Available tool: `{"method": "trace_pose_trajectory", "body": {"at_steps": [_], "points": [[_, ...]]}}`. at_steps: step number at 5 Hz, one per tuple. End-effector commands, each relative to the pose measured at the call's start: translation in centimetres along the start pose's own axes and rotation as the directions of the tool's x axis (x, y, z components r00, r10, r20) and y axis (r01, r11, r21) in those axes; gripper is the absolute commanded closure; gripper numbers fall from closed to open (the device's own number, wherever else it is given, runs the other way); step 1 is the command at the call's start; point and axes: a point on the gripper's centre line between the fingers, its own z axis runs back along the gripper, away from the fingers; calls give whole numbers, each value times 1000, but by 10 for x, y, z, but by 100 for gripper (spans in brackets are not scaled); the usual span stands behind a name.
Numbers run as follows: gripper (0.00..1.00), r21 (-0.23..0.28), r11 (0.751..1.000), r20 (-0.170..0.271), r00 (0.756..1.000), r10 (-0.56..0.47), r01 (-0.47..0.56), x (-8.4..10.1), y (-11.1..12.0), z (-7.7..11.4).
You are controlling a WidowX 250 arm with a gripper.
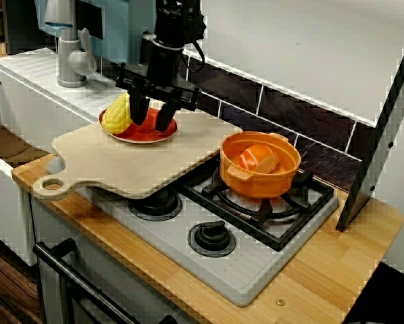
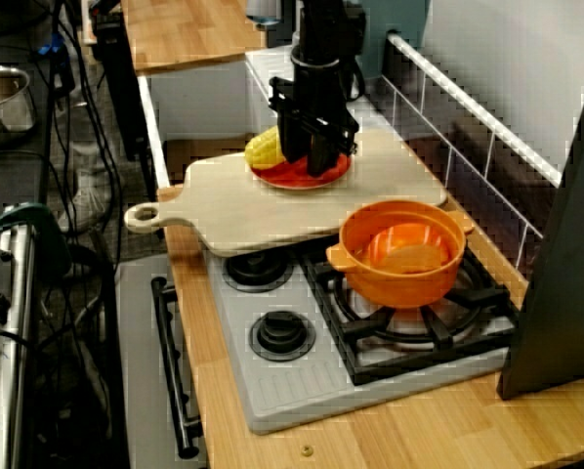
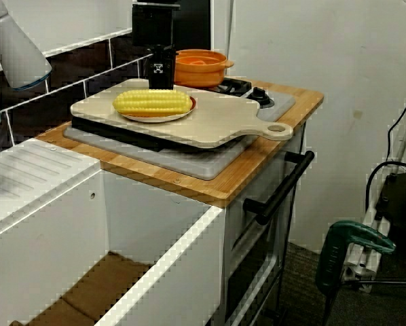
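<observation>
My black gripper (image 1: 153, 116) hangs over a red plate (image 1: 146, 136) with its fingers spread and pointing down; it is open and holds nothing. A yellow corn cob (image 1: 119, 115) lies on the plate's left side, right beside the left finger. The plate rests on a pale wooden cutting board (image 1: 134, 162) that covers the stove's left burners. In the view from the stove's right end the gripper (image 2: 312, 156) stands just right of the corn (image 2: 264, 149). From the sink side the gripper (image 3: 160, 73) is behind the corn (image 3: 152, 102), with its fingertips hidden.
An orange pot (image 1: 259, 169) holding an orange-and-white piece (image 1: 258, 159) sits on the right rear burner. The grey stove (image 1: 209, 250) has two knobs at the front. A faucet (image 1: 70, 61) and white sink lie to the left, and a dark slanted panel (image 1: 377, 135) stands at the right.
</observation>
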Motion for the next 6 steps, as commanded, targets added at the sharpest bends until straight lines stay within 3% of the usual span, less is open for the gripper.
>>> {"method": "trace_pose_trajectory", "body": {"at_steps": [1,3,5,6], "points": [[0,-31,996,118,990,-80,84,-4,-14,38],[0,-31,987,132,979,-153,159,-10,-29,44],[0,3,989,152,977,-149,151,-21,-33,45],[0,-18,989,154,977,-144,149,-31,-34,58]]}}
